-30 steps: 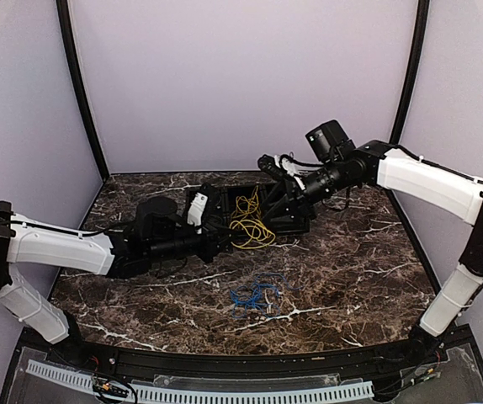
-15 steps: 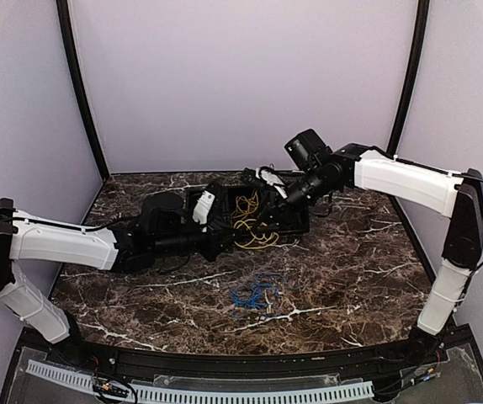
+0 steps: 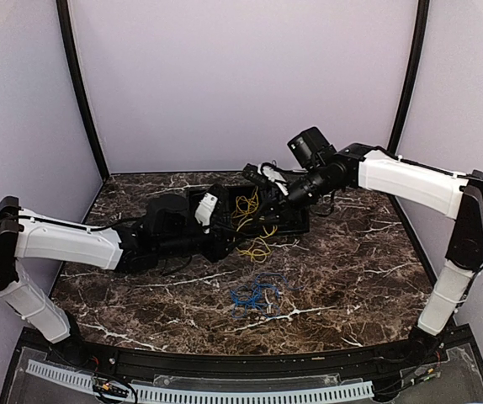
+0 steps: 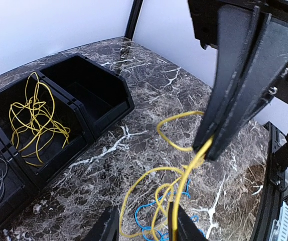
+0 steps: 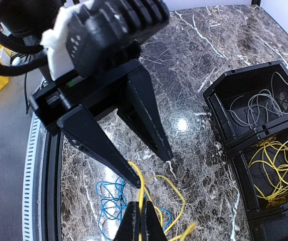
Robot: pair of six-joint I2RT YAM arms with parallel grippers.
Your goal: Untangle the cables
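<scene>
The right gripper (image 4: pixel 205 150) has its fingers pressed together, clamped on a yellow cable (image 4: pixel 186 181) right at the tips. From that pinch the cable hangs in slack loops toward the table (image 3: pixel 351 261), with one loop bowing out toward 9 o'clock in the left wrist view.

The left gripper (image 5: pixel 150 171) faces it with its fingers apart, a clear gap between them. In the right wrist view the cable meets the tip of its nearer finger (image 5: pixel 132 181). The other finger stands clear of the cable. Nothing is gripped between the two.

In the top view the two grippers meet over the near edge of the tray (image 4: pixel 106 113), which sits at 12 o'clock on the table. The left arm reaches in from 9 o'clock and the right arm from 2 o'clock.

The blue cables (image 3: pixel 254 295) lie in a loose tangle on the table at 6 o'clock from the tray, apart from it. In both wrist views they show below the hanging yellow loops.

The tray has three compartments side by side. More yellow loops (image 4: pixel 33 118) lie in the middle one and grey wires (image 5: pixel 257 108) in an end one.
</scene>
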